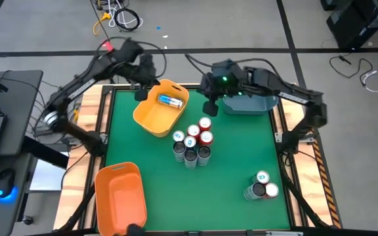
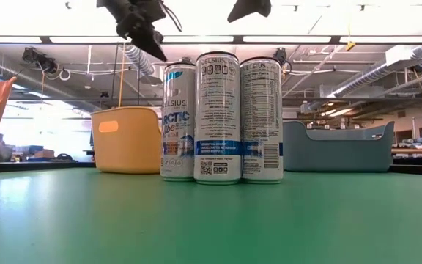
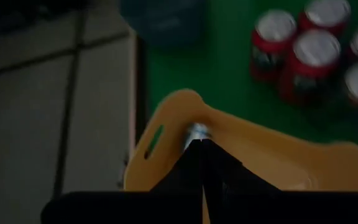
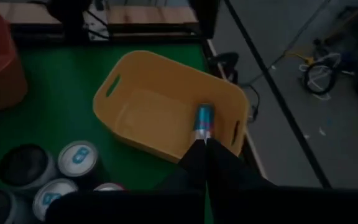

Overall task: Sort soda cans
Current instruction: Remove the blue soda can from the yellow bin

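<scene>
One silver and blue soda can (image 1: 170,100) lies on its side in the yellow bin (image 1: 151,118), also seen in the right wrist view as the can (image 4: 202,118). Several red, dark and silver cans (image 1: 192,141) stand upright mid-table. Three more cans (image 1: 261,187) stand near the front right, while the mid-table ones fill the low view as tall silver cans (image 2: 218,117). My left gripper (image 1: 141,94) hangs shut above the yellow bin's far left rim. My right gripper (image 1: 210,107) hangs shut between the yellow bin and the blue bin (image 1: 248,103). Neither holds anything.
An orange bin (image 1: 119,196) sits at the near left corner. The blue bin stands at the far right edge. Bare green table (image 1: 235,157) lies between the middle cans and the three at the front right. A laptop and mouse sit off the table's left.
</scene>
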Controlling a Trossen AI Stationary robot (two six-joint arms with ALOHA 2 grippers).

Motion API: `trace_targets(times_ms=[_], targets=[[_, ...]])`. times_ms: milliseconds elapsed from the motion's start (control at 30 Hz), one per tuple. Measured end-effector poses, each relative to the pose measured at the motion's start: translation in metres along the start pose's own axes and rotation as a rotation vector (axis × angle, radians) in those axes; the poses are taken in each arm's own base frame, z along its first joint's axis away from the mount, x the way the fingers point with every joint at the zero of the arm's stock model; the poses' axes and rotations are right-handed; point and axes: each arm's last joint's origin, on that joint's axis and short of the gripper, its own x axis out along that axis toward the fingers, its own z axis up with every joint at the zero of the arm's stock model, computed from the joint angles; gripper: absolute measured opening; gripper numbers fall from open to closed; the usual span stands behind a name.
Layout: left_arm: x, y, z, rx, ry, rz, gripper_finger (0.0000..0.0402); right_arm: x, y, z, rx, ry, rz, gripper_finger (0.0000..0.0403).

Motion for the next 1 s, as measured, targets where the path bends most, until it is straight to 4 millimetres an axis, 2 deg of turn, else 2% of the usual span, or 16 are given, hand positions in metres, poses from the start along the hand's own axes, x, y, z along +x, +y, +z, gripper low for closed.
trace_targets(times_ms=[200, 433, 633, 767, 1000], targets=[[0.035, 0.024, 0.012, 0.001, 0.224, -0.182, 0.0, 0.006, 0.012, -0.046, 0.043, -0.069, 0.037, 0.0], [0.092, 0.039, 0.0, -0.024, 0.433, -0.206, 0.0, 0.01, 0.029, -0.086, 0.058, -0.154, 0.066, 0.0], [0.138, 0.037, -0.012, -0.031, 0.517, -0.298, 0.0, 0.01, 0.037, -0.103, 0.055, -0.164, 0.083, 0.0], [0.168, 0.033, -0.012, -0.033, 0.538, -0.29, 0.0006, 0.009, 0.04, -0.103, 0.049, -0.171, 0.093, 0.0], [0.206, 0.022, -0.015, -0.031, 0.616, -0.27, 0.0056, 0.009, 0.046, -0.104, 0.028, -0.16, 0.109, 0.0]])
